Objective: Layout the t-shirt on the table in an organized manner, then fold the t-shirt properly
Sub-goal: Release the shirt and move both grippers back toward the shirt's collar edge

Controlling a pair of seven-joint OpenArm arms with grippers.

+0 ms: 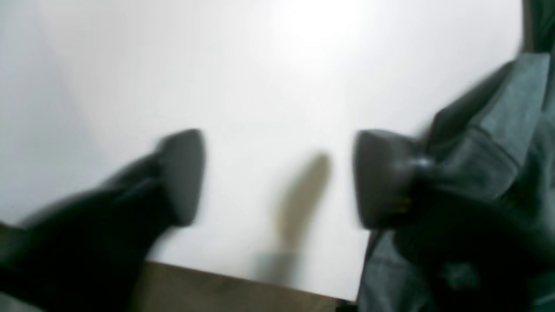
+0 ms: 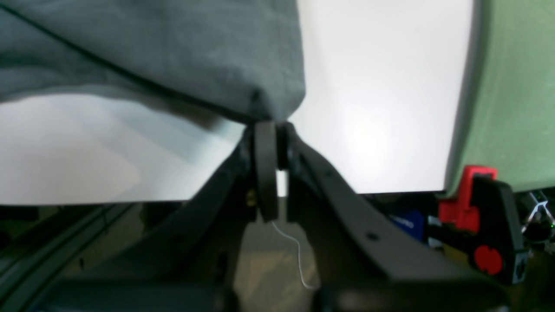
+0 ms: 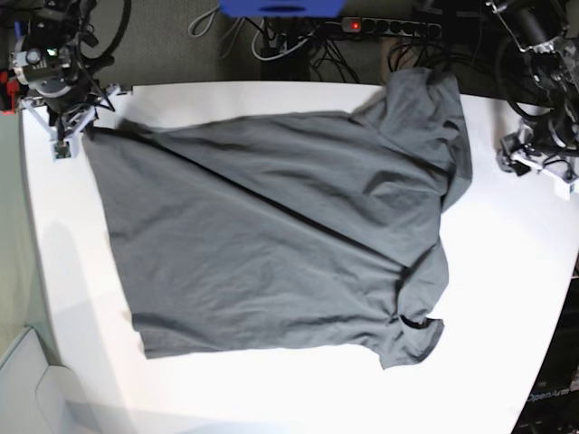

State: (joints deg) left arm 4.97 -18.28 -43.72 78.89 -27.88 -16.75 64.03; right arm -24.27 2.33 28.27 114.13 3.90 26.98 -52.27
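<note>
Lying spread: the t-shirt (image 3: 271, 244) covers the middle of the table (image 3: 507, 298), wrinkled, hem edge toward 9 o'clock, collar end toward 3 o'clock
Sleeves: one reaches up to 1 o'clock at the far table edge, the other curls at 5 o'clock
Right gripper (image 2: 272, 130): pinched tight on a corner of the t-shirt (image 2: 173, 47), cloth lifting off the table (image 2: 377, 108) there; in the base view this is the 10 o'clock corner
Left gripper (image 1: 277, 177): jaws apart, nothing between them, blurred; the t-shirt (image 1: 490, 143) bunches just beside one finger, above the table (image 1: 260, 65); in the base view it sits at 3 o'clock, off the cloth
Containers: a pale bin (image 3: 27, 389) at 7 o'clock, contents not visible
Around: power strip (image 3: 389, 25) and cables behind the table at 12 o'clock; a red and black clamp (image 2: 481, 212) at the table edge in the right wrist view
</note>
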